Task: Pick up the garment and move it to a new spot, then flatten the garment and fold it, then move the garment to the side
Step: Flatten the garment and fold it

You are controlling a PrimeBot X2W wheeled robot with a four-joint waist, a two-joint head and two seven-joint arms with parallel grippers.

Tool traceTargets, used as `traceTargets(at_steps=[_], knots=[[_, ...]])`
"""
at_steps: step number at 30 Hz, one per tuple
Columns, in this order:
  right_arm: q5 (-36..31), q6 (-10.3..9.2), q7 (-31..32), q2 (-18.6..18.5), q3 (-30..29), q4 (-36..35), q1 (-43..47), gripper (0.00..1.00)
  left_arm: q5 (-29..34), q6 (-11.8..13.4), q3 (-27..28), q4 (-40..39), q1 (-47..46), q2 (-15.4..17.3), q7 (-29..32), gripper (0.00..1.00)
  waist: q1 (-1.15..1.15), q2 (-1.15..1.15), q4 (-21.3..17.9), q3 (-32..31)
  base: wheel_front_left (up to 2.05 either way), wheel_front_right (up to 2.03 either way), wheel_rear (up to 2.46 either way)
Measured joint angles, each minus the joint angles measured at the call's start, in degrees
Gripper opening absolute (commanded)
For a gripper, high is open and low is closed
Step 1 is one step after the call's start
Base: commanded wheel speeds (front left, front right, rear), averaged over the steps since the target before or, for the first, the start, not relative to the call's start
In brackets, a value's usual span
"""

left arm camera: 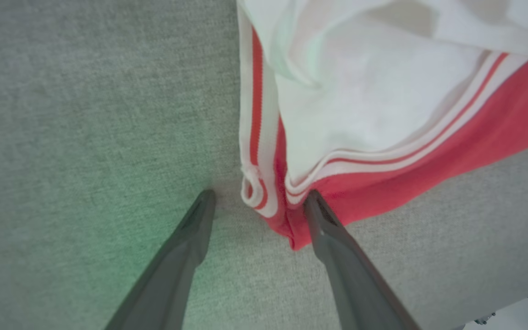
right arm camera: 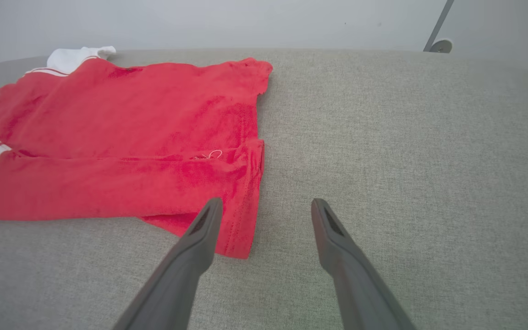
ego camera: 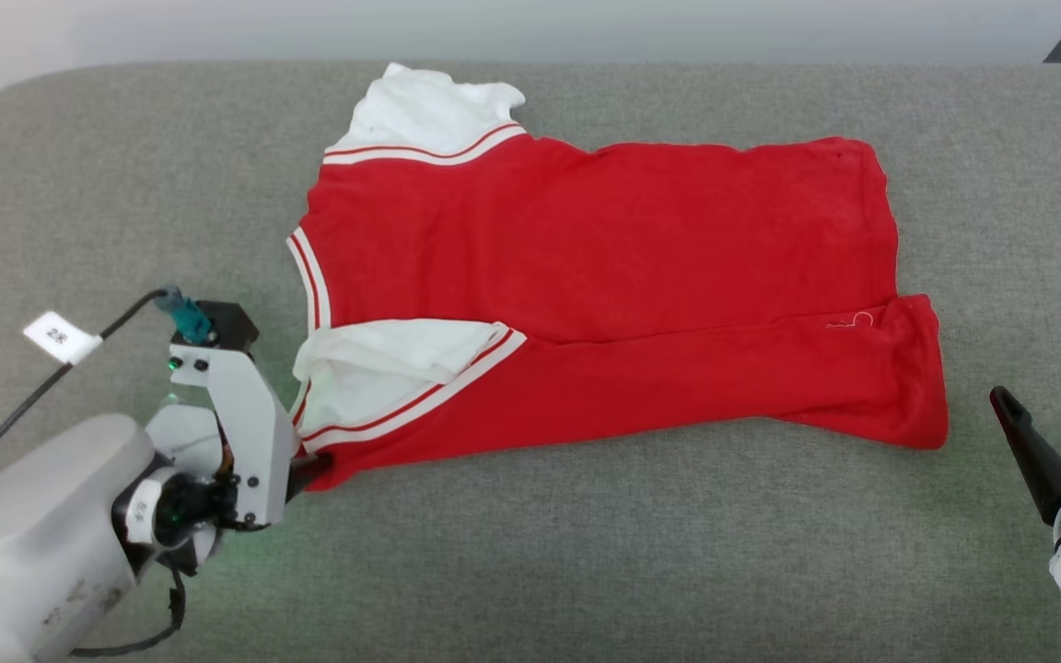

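Lying on grey tabletop [ego camera: 586,552]: red garment [ego camera: 586,249], white sleeves [ego camera: 429,110], edge folded over; pale wall [right arm camera: 245,23] behind. L tool [left arm camera: 259,197] wide astride corner; R tool [right arm camera: 266,201] wide, empty.

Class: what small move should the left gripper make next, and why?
Probably close the left gripper: its open jaws straddle the garment's near striped corner, so shutting would grip it. The right gripper is open beside the hem.

Light: bright, even, diffuse; I see only faint shadows.
Green cast: on the grey surface [left arm camera: 85,220] beside the left gripper [left arm camera: 259,196].
Focus: left wrist view soft; garment [left arm camera: 383,114] washed out.
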Motion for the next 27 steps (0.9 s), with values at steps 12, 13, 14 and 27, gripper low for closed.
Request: traceTargets(at_steps=[12, 13, 14, 27], knots=[[0.8, 0.00, 6.6, 0.6, 0.0, -0.8, 0.0, 1.00, -0.4, -3.3, 0.7, 4.1, -0.8, -1.7, -0.6, 0.00, 0.00, 0.00, 0.0, 1.6, 0.00, 0.00, 0.00], [0.8, 0.00, 7.4, 0.6, 0.1, -0.5, -0.6, 1.00, -0.4, -3.8, 0.7, 4.2, -1.0, -1.7, -0.6, 0.00, 0.00, 0.00, 0.0, 1.7, 0.00, 0.00, 0.00], [0.8, 0.00, 8.0, 0.6, 0.1, -0.2, -1.2, 1.00, -0.4, -4.0, 0.7, 4.3, -1.1, -1.8, -0.6, 0.00, 0.00, 0.00, 0.1, 1.9, 0.00, 0.00, 0.00], [0.9, -0.01, 17.0, 0.9, 2.7, 11.2, -11.2, 1.00, 0.1, -5.7, 1.2, 4.9, -3.1, -3.8, -1.2, 0.00, 0.00, 0.00, 2.2, 4.2, 0.00, 0.00, 0.00]])
